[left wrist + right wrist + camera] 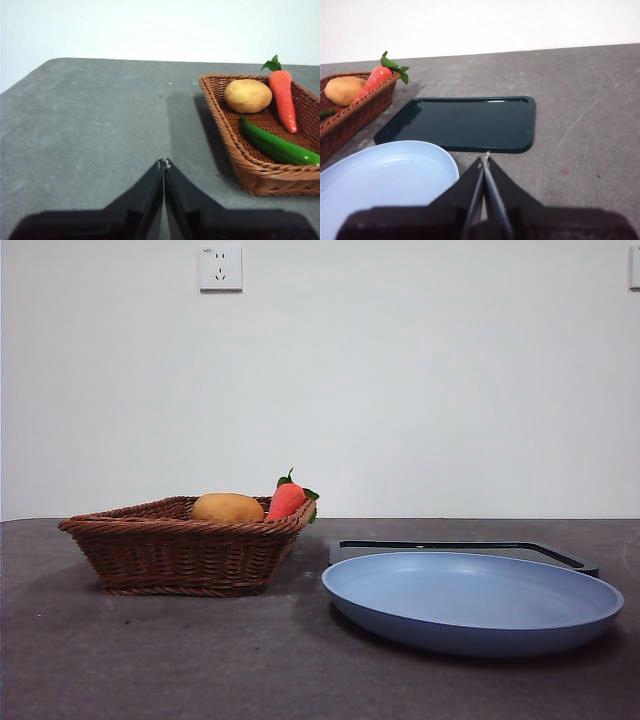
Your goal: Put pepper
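The green pepper (275, 145) lies in the brown wicker basket (235, 150) beside a yellow-brown potato (248, 95) and a red-orange carrot (283, 98). Only its tip (326, 114) shows in the right wrist view, and the basket's rim (180, 525) hides it in the front view. My left gripper (164, 162) is shut and empty over bare table, apart from the basket. My right gripper (485, 158) is shut and empty, near the dark tray (465, 122) and the blue plate (380, 180). Neither arm shows in the front view.
The blue plate (470, 600) sits at the front right, with the dark tray (460, 548) just behind it. The basket stands at the left, with the potato (228, 507) and carrot (288, 498) rising above its rim. A wall stands behind the grey table (150, 660).
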Motion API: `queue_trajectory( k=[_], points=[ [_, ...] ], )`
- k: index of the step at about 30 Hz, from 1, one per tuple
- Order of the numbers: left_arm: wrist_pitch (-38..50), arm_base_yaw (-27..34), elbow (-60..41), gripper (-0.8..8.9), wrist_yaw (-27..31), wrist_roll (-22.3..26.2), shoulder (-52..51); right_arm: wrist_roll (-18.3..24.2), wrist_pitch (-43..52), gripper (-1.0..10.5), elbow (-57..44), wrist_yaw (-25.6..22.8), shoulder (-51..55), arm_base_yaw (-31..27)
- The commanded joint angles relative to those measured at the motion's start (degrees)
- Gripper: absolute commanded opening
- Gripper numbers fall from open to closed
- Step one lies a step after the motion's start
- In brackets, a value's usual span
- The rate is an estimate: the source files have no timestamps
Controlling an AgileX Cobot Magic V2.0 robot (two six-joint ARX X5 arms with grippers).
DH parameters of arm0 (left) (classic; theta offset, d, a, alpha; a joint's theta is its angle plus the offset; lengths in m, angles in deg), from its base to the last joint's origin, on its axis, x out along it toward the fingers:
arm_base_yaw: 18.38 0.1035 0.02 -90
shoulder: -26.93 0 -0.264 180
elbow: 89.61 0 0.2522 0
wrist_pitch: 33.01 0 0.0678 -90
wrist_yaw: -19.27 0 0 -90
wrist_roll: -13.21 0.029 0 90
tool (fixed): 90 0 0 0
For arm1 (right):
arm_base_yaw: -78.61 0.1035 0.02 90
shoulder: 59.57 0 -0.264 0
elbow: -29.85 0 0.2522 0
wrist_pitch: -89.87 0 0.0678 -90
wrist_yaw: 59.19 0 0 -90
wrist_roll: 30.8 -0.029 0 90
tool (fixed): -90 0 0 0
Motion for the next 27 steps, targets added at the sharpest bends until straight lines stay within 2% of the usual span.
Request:
queue_trajectory(
  k=[1, 6, 10, 15, 21, 27],
  points=[
    [0.7, 0.1, -0.6, 0.08, -2.4, -5.0, -0.2, -4.9, 0.5, 0.0, -0.2, 0.2, 0.2, 0.0],
    [0.9, 0.1, -0.1, 0.06, -7.0, -9.6, -0.2, -12.7, 0.8, 0.0, 0.2, 0.2, 0.2, 0.0],
    [-0.1, 0.1, 2.7, 0.06, -7.1, -11.3, -0.2, -15.8, 0.8, 0.0, 2.6, 0.2, 0.0, 0.0],
    [-3.6, 0.1, 9.0, 0.06, -7.8, -11.5, 2.4, -15.9, 0.7, 0.0, 7.8, 0.2, -2.8, 0.0],
    [-8.0, 0.1, 18.5, 0.06, -12.2, -11.2, 11.0, -15.7, -2.9, 0.0, 17.1, 0.2, -10.1, 0.1],
    [-13.9, 0.1, 27.9, 0.06, -19.2, -8.1, 20.7, -10.1, -16.2, 0.0, 30.4, 2.4, -19.9, 0.1]
  ],
)
